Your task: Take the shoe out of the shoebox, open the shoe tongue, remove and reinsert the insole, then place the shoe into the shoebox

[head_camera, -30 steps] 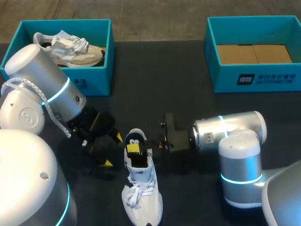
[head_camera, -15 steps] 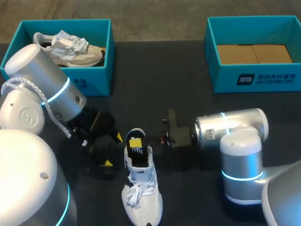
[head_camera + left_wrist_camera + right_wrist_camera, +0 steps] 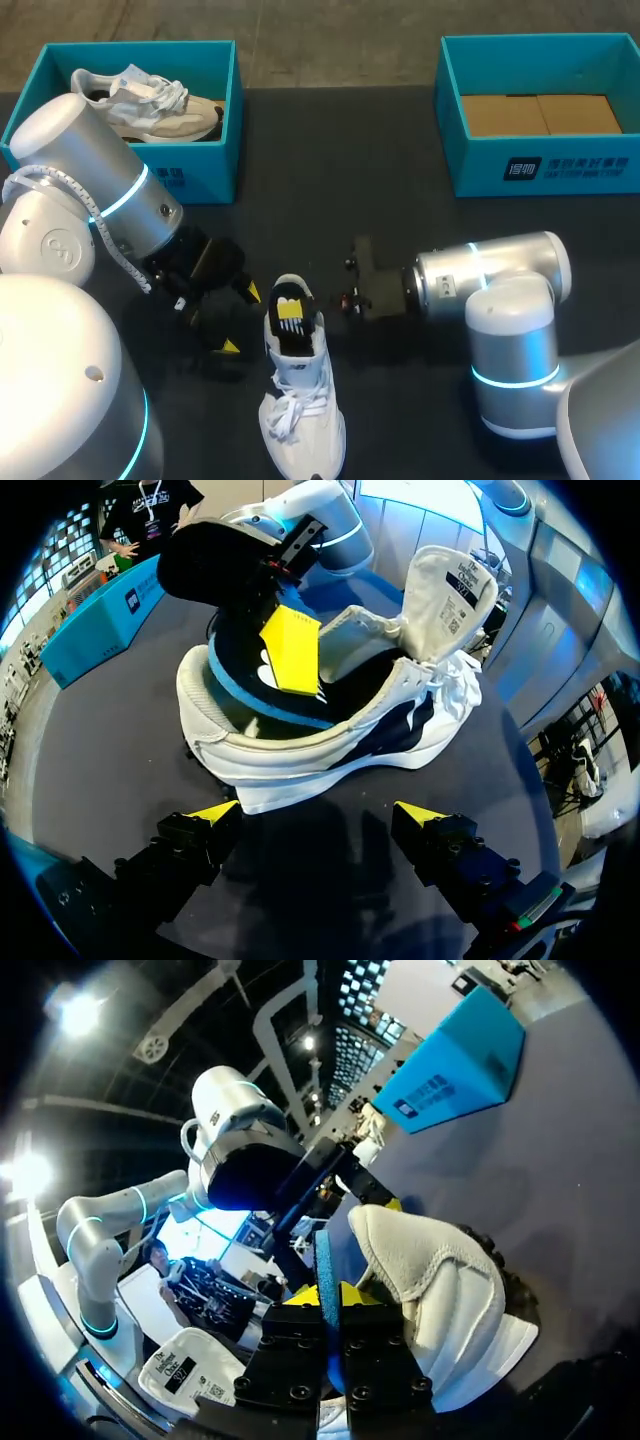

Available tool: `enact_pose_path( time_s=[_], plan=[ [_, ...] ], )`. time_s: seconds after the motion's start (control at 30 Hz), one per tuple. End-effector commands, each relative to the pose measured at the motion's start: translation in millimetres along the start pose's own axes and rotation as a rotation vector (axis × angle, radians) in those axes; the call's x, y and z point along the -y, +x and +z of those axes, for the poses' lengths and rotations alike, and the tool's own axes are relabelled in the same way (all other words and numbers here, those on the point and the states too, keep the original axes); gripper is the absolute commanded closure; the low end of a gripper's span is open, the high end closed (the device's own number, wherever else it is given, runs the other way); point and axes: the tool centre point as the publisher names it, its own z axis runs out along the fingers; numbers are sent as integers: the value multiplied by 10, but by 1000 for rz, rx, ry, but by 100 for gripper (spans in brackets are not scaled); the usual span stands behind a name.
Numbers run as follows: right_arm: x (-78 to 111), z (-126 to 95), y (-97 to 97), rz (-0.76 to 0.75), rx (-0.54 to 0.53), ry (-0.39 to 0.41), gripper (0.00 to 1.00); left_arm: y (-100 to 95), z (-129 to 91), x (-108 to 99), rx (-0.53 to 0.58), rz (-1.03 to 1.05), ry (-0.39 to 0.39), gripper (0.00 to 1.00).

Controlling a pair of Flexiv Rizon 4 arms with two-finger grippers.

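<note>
Seen from above, the right arm (image 3: 480,275) lies low across the surface (image 3: 400,190), its right hand (image 3: 292,312) pinching the insole (image 3: 298,338) inside the white sneaker (image 3: 305,410). The left hand (image 3: 240,320) hangs spread just beside the heel. Off the left wrist, the sneaker lies ahead of the spread tips. Off the right wrist, the insole's blue edge sits clamped, with the left arm (image 3: 240,1150) beyond.
</note>
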Motion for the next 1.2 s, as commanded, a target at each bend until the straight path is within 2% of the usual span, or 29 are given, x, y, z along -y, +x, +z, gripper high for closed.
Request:
enact_pose_path(
  time_s=[0.03,0.27,0.43,0.47,0.5,0.53,0.6,0.7,0.8,0.87,0.93,1.0,1.2],
  plan=[
    [108,31,17,11,14,7,100,6,2,5,1,0,-3,0],
    [218,55,83,41,38,33,100,6,2,5,1,0,-3,0],
    [193,54,92,40,38,29,100,6,2,5,1,0,-3,0],
    [175,51,99,28,38,24,97,6,2,5,1,0,-3,0],
    [156,51,108,16,36,24,86,6,2,5,1,0,-3,0],
    [136,54,117,6,37,24,71,6,2,5,1,0,-3,0],
    [95,59,134,-23,35,20,61,6,2,5,1,0,-3,0],
    [32,55,161,-72,39,9,53,6,2,5,1,0,-3,0],
    [-16,45,179,-114,36,3,51,6,2,5,1,0,-3,0],
    [-34,38,191,-136,41,0,38,6,2,5,1,0,-3,0],
    [-43,27,202,-147,42,-2,33,6,2,5,1,0,-3,0],
    [-50,6,205,-156,45,-9,36,6,2,5,1,0,-3,0],
    [-30,-79,176,-162,66,-35,33,6,2,5,1,0,-3,0]
  ],
)
